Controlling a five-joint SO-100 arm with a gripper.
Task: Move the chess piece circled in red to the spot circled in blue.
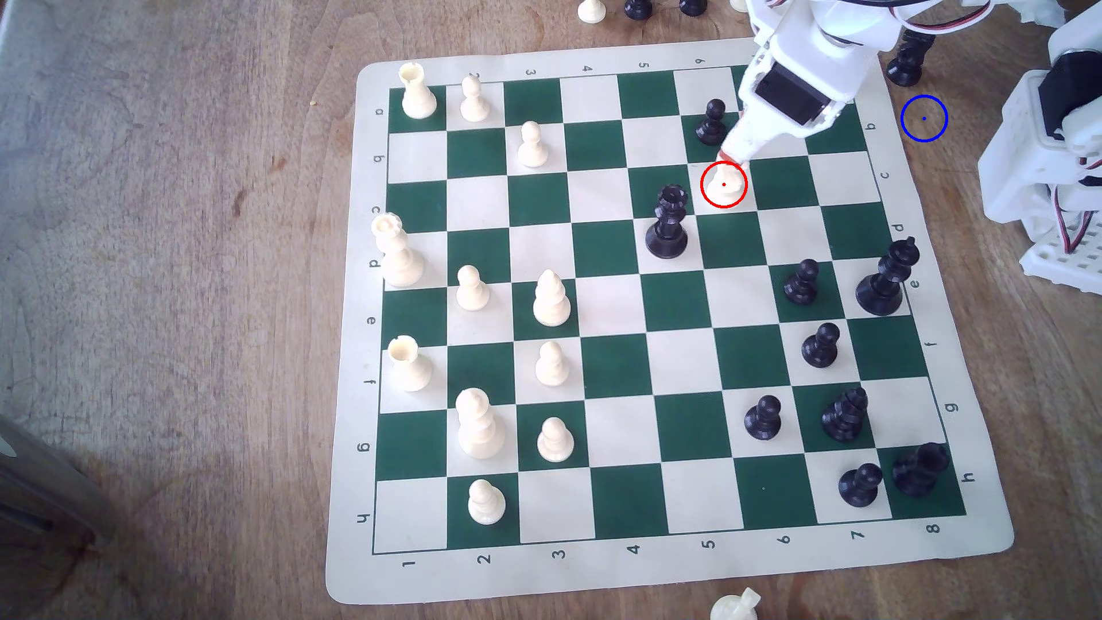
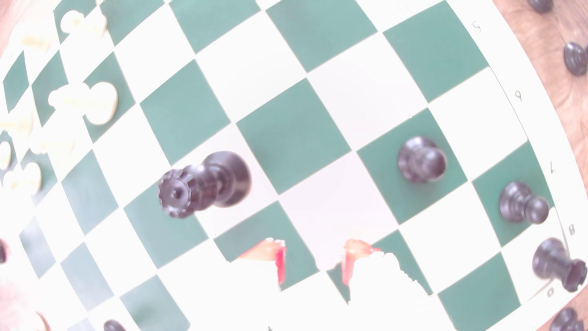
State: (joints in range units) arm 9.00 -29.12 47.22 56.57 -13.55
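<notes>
The cream-white knight (image 1: 724, 183) is seen standing upright inside the red ring on a light square in the board's c row, column 6, its long axis vertical. Which way the horse head points cannot be told, as the piece is washed out against the pale square. It lies directly under the fingers (image 1: 732, 158), whose red-lined tips come down onto its upper edge from the exterior view's upper right; actual contact cannot be confirmed.

In the wrist view the 2 fingers (image 2: 313, 254) are shown parted by a moderate gap, with a bright blur between the red pads (image 2: 280, 264) where the knight would be; no outline can be made out there.

Just beyond the fingers toward the exterior view's top, a black pawn (image 1: 712, 122) stands on a green square. To the exterior view's lower left of the fingertips, the black queen (image 1: 667, 222) stands 1 column over, near the knight but apart from it.

The blue ring (image 1: 923, 118) is marked on the bare wooden surface (image 1: 179, 238) off the chess mat (image 1: 656, 572), well apart from the fingers toward the exterior view's right, between the white arm (image 1: 799, 65) and the white base.
</notes>
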